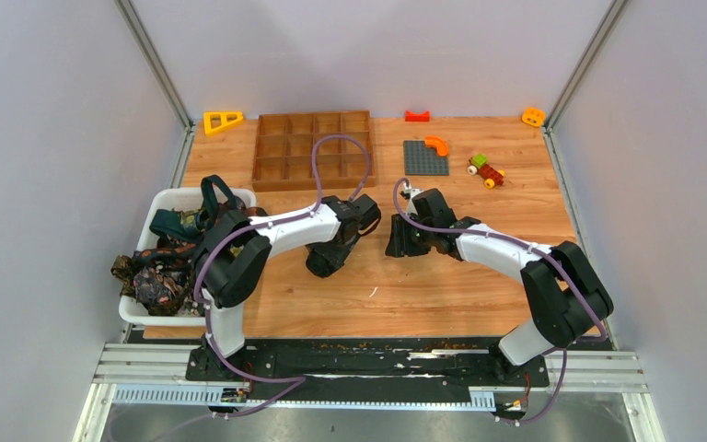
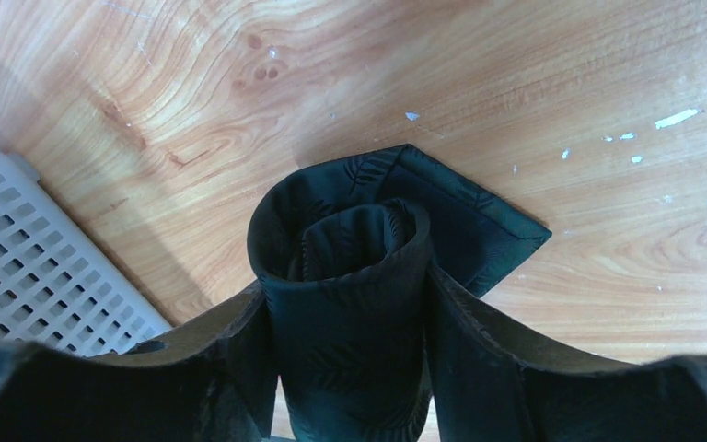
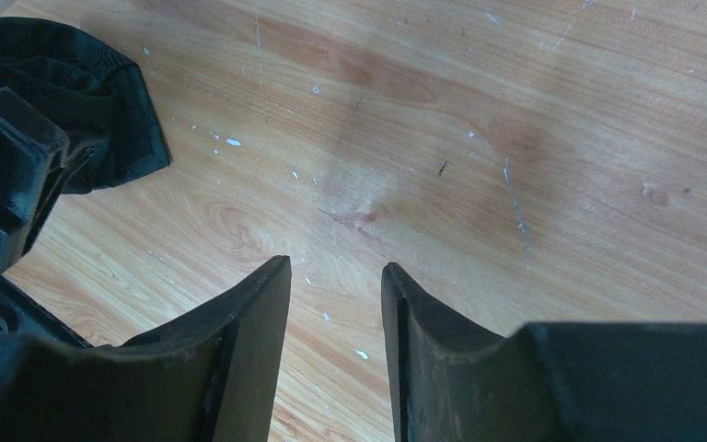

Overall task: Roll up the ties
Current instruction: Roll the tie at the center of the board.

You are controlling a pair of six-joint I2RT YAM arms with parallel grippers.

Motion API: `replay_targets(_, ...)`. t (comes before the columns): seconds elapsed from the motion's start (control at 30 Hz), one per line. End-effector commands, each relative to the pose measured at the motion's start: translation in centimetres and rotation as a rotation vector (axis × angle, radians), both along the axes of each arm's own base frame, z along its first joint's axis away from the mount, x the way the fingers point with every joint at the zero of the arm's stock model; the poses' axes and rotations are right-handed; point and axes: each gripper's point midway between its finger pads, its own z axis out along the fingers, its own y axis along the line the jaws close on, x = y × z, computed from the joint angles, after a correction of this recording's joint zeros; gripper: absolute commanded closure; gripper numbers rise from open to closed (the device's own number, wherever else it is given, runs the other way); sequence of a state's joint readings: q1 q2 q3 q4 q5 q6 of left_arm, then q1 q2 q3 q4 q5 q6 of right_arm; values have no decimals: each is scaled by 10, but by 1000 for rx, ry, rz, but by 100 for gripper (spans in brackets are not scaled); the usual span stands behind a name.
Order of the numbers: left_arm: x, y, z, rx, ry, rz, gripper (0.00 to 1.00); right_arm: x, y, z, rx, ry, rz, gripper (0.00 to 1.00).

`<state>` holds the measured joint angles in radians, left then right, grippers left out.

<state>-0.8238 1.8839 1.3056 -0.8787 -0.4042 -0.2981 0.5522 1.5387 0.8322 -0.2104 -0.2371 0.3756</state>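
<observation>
Roll: dark green tie, coiled, left of bench centre. Long axis in line with left jaws, coiled end toward fingertips, open spiral showing. Loose pointed tail flat on bench beyond roll, tip aimed right in left wrist view. Left jaws part-open, pressing both sides of roll. Left arm reaches in from near edge, elbow beside basket. Right arm stretches toward centre; right jaws part-open, empty, over bare wood. Other ties heaped in basket at left edge.
</observation>
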Motion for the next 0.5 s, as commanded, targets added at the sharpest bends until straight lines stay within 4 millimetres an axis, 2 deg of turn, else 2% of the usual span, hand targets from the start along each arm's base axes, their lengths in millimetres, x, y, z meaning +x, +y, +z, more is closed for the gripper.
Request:
replay_targets(0.0,9,-10,2,-22,-74,67,37,8,3,6,20,-42,7,57)
replay_targets(0.13,9,-15,5,-52,-88,77,29,8,3,6,20,-43,7,57)
replay_targets(0.47,12,-26,29,-134,-120,78,16,8,3,5,20,-42,6,57)
